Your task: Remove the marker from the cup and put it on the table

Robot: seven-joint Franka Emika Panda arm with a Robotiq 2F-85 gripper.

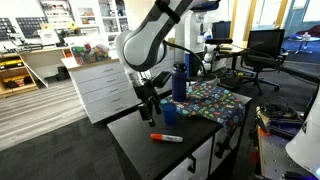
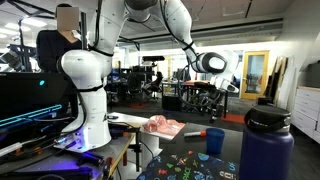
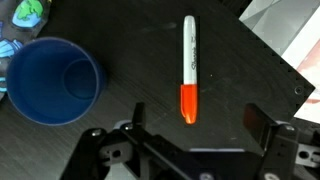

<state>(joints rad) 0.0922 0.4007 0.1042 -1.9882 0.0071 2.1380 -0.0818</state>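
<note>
The marker [image 3: 188,68] lies flat on the black table [image 3: 120,40], with its red-orange end toward my gripper and its whitish section pointing away. The dark blue cup [image 3: 55,80] stands upright and empty, beside the marker. My gripper [image 3: 198,125] is open and empty just above the table, with the marker's red end between and slightly ahead of the fingertips. In an exterior view the marker [image 1: 166,137] lies near the table's front edge, the cup [image 1: 170,113] behind it, and the gripper [image 1: 150,103] hangs beside the cup.
A tall dark blue bottle [image 1: 179,80] stands behind the cup on a colourful patterned cloth [image 1: 215,100]. It fills the foreground in the other exterior view [image 2: 265,145]. A white drawer unit [image 1: 100,88] stands beside the table. The table edge [image 3: 270,55] runs close to the marker.
</note>
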